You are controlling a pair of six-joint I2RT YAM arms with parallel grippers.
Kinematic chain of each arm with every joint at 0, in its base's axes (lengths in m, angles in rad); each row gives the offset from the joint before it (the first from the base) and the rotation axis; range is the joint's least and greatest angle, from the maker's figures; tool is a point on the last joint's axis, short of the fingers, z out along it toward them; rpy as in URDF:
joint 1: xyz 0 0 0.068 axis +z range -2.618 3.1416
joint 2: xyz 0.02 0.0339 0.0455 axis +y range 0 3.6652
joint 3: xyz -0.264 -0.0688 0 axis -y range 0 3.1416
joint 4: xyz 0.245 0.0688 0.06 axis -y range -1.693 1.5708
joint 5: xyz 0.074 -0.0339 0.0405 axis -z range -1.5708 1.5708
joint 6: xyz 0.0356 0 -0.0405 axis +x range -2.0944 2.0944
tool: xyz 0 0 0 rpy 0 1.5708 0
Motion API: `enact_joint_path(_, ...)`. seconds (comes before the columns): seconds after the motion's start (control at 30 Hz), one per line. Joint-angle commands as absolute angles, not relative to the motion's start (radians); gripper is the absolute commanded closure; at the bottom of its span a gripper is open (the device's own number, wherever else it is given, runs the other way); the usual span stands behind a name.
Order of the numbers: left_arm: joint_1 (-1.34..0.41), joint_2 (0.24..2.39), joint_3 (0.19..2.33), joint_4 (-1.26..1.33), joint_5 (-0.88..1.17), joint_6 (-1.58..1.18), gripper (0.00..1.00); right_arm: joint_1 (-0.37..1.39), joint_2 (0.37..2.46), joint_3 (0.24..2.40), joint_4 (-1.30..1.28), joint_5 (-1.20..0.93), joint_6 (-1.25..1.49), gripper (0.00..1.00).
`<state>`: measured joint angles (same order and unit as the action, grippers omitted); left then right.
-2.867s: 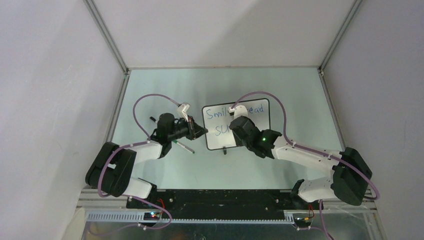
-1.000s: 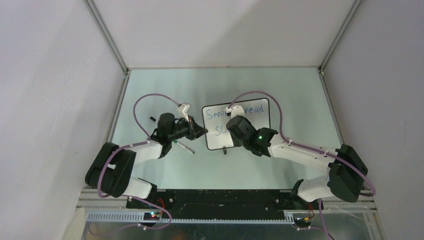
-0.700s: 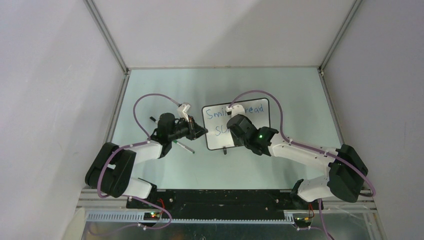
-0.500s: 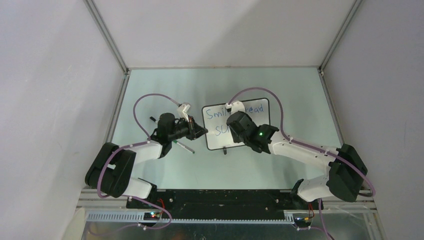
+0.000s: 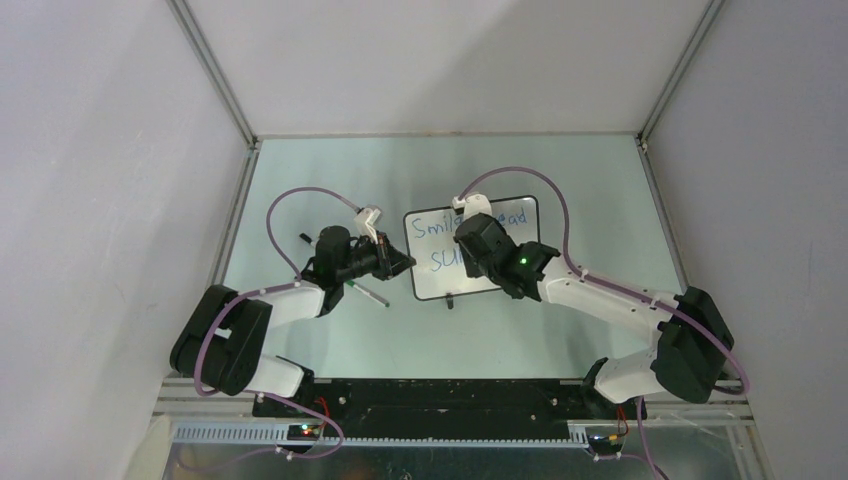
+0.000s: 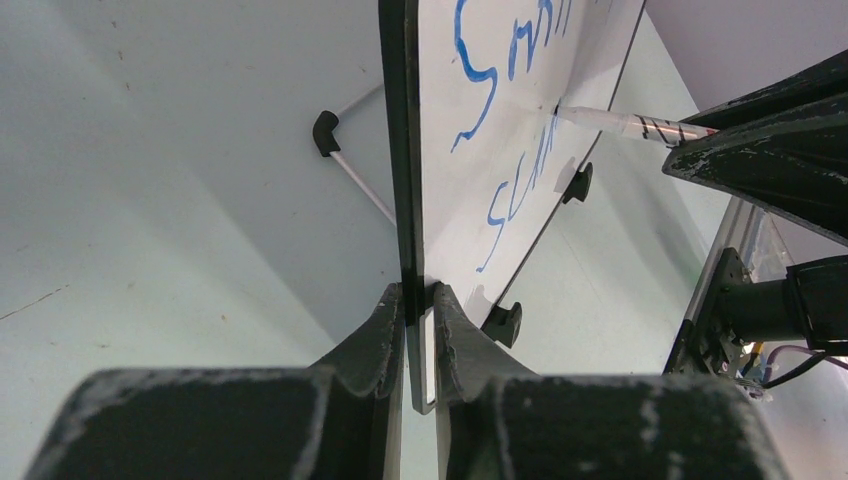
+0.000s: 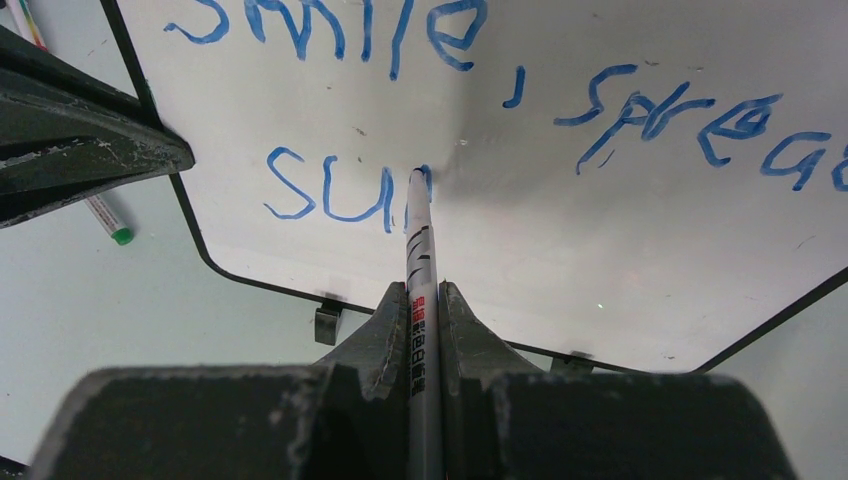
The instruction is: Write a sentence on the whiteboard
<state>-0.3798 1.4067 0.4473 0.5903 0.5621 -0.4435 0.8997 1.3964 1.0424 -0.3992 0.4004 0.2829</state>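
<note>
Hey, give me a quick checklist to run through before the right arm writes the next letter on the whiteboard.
1. The left gripper is clamped on the edge of the small white board with thin black frame: ok.
2. The white marker with black stripes sits straight between the fingers of the right gripper: ok.
3. Marker tip touching the board at the end of the second line of the blue handwritten text: ok.
4. Bare board to the right of the tip for more letters: ok.
5. Both black feet resting on the pale green table: cannot tell.
</note>
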Motion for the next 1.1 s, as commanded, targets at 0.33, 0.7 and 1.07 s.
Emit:
enact_joint_path(0.33, -0.393, 1.395, 0.466, 0.543, 0.546, -0.399, 0.94, 0.864, 1.388, 1.081, -0.437, 0.441, 0.288, 1.0)
enact_joint_path(0.7, -0.393, 1.393, 0.464, 0.542, 0.545, -0.399, 0.94, 0.862, 1.365, 1.061, -0.446, 0.454, 0.297, 1.0)
enact_joint_path(1.07, -0.393, 1.395, 0.466, 0.544, 0.545, -0.399, 0.94, 0.866, 1.357, 1.02, -0.444, 0.437, 0.314, 1.0)
